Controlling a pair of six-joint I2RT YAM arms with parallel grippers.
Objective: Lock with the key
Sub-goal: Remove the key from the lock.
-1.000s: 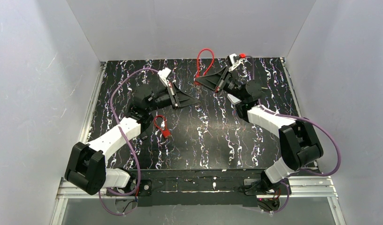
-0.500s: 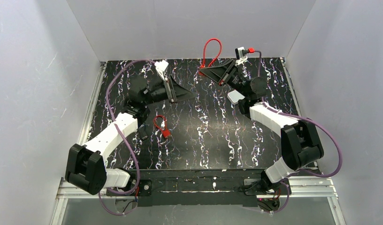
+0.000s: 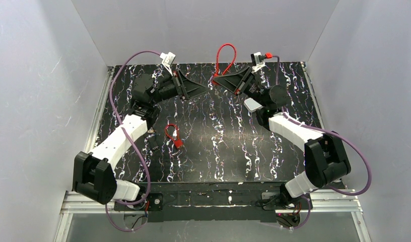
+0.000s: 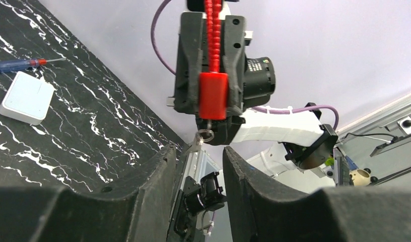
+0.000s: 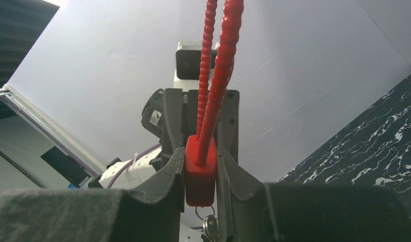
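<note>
Left gripper (image 4: 199, 169): fingers spread, empty; key sits just beyond their tips.
Key (image 4: 199, 142): small, light, held in the lock's underside, only its ring and what hangs on it dangle; pinch its head.
Lock body (image 4: 213, 96): rigid red block clamped between right gripper (image 3: 217, 79) fingers.
Cable (image 4: 209, 25): ribbed, bendy loop above.

No readable txt; motor label (image 4: 257, 66) blurred.
</note>
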